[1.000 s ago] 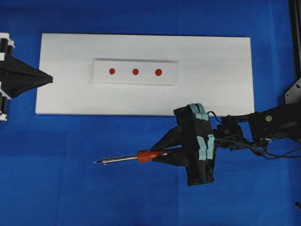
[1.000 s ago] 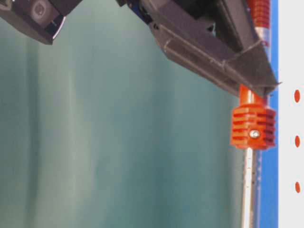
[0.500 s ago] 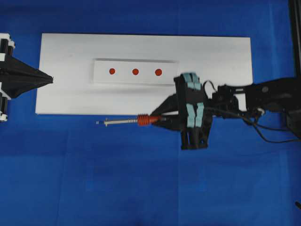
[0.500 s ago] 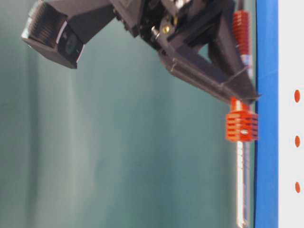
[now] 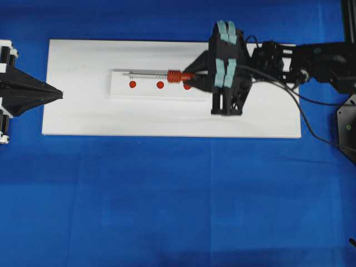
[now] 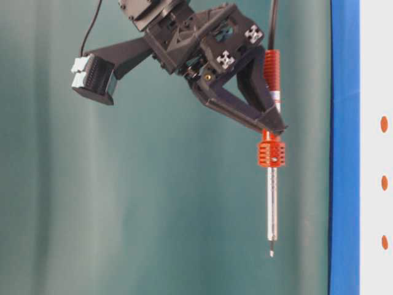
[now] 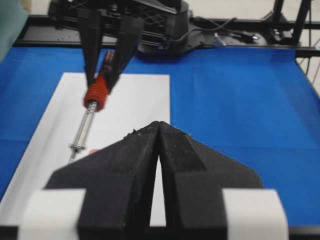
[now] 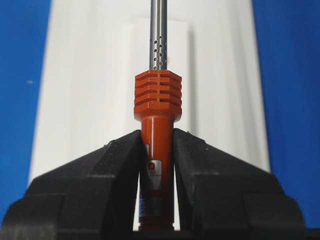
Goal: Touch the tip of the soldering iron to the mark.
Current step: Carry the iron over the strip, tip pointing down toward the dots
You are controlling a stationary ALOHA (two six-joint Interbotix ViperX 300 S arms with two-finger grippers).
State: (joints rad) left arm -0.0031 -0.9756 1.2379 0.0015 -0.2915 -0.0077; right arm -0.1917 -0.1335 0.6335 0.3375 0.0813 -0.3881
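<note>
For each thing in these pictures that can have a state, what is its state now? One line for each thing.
soldering iron: held by its orange handle, lying level above the white block, tip clear of the surface.
right gripper: shut on the soldering iron.
left gripper: shut, empty, at the board's left edge.
mark: uncovered, not touched.
white block: flat on the white board.
</note>
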